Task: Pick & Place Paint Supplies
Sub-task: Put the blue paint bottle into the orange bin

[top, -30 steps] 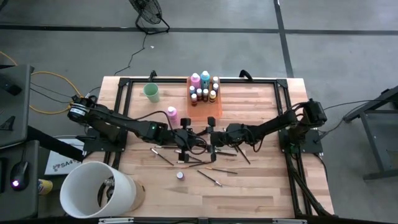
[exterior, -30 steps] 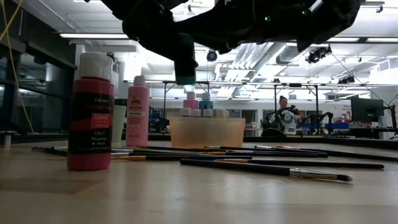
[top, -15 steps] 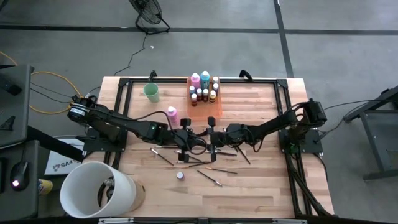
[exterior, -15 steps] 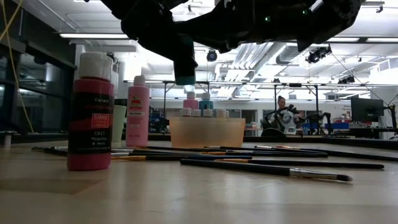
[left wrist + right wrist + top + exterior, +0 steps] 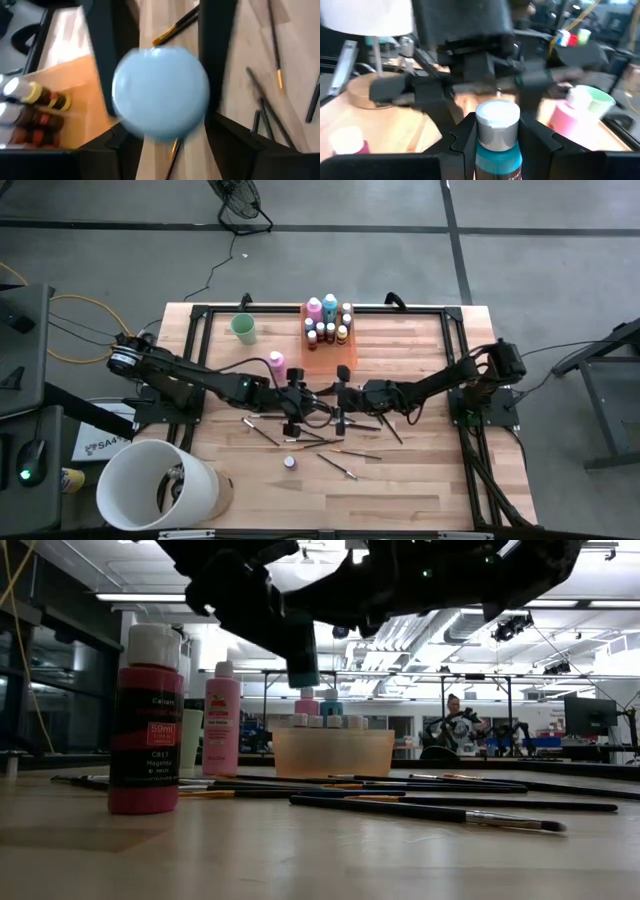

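My two grippers meet over the middle of the table [image 5: 400, 480], just in front of the orange tray [image 5: 330, 358]; my right gripper [image 5: 497, 131] is clamped on a teal bottle [image 5: 498, 150] with a pale cap, its fingers pressed to both sides of the bottle; my left gripper [image 5: 159, 95] sits at that bottle's base, dark fingers standing off either side of the round pale-blue bottom, so its jaws are parted and not squeezing. The bottle hangs above the wood, clear of the brushes [image 5: 420, 808] scattered beneath. The tray holds a pink bottle [image 5: 314, 307], another teal bottle [image 5: 330, 304] and a cluster of tiny pale-capped bottles [image 5: 326, 332]; the mint-green cup [image 5: 243, 328] stands apart near the back-left corner, and I cannot tell what is in it; one pink bottle [image 5: 275, 364] stands on the table beside my left arm; a small magenta bottle [image 5: 146, 720] stands nearer the front edge.
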